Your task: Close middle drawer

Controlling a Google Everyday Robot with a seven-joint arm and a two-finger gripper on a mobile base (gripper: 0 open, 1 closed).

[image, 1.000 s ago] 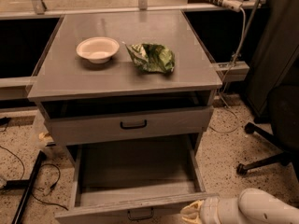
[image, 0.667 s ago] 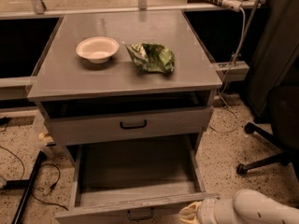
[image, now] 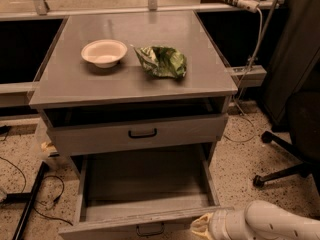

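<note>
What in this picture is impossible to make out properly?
In the camera view:
Middle drawer: front cut off by the bottom edge.
Gripper, at that drawer's front right corner: contact with the drawer unclear.
Upper drawer: inside hidden in shadow under the tabletop.

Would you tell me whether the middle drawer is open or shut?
Open: the middle drawer is pulled far out, its bare inside showing; the gripper sits at the right of its front.
</note>
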